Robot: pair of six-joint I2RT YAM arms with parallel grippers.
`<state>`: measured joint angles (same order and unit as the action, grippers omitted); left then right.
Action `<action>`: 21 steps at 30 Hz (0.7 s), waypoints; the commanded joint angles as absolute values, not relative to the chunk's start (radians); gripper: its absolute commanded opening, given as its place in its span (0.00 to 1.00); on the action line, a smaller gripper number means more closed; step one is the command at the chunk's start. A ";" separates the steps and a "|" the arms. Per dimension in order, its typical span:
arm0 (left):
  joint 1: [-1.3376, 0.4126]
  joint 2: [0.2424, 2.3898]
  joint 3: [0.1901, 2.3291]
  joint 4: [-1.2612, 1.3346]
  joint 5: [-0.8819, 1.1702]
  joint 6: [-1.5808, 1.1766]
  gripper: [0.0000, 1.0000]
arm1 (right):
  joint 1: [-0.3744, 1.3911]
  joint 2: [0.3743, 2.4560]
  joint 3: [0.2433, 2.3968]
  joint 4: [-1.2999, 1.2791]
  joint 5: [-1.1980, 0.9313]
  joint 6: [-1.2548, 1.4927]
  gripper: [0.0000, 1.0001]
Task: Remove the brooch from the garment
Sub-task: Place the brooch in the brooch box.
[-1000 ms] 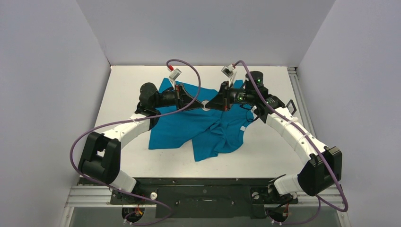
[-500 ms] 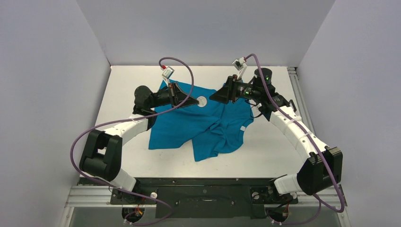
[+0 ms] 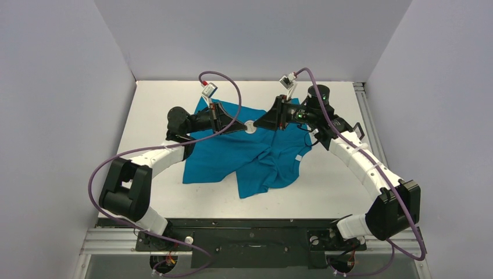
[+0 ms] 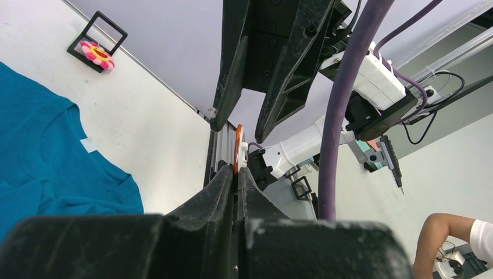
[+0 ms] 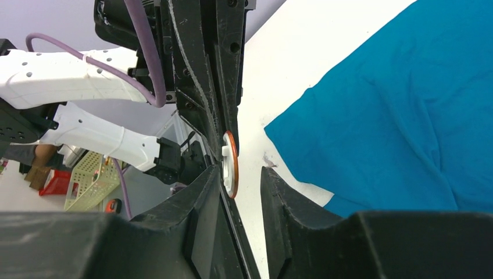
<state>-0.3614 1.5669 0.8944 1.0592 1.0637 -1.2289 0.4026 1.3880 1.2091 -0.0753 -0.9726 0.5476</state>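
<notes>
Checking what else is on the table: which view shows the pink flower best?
Left wrist: the flower shows clearly, on a black frame on the table, off the garment. Top external shows only the frame; right wrist misses it.

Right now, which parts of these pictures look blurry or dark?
Top view: even light, soft shadows, the shirt crisp. Left wrist view: its own jaws fill the bottom as a dark blur, the far pink flower is clear. Right wrist view: near jaws dark, shirt bright and sharp.
</notes>
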 commanded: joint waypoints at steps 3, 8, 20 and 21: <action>-0.365 1.556 0.929 1.108 1.076 -1.216 0.00 | 0.420 1.397 1.215 -0.019 -1.014 0.537 0.23; -0.365 1.553 0.926 1.103 1.076 -1.212 0.00 | 0.427 1.398 1.211 -0.016 -1.023 0.536 0.12; -0.349 1.535 0.928 0.978 1.056 -1.127 0.55 | 0.369 1.399 1.223 -0.069 -0.976 0.517 0.00; -0.343 1.524 0.928 0.915 1.051 -1.107 0.68 | 0.351 1.397 1.228 -0.090 -0.965 0.499 0.00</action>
<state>-0.3599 1.5658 0.8944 1.0286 1.0687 -1.1889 0.4084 1.4014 1.2091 -0.0727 -0.9997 0.5358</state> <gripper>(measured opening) 0.408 0.010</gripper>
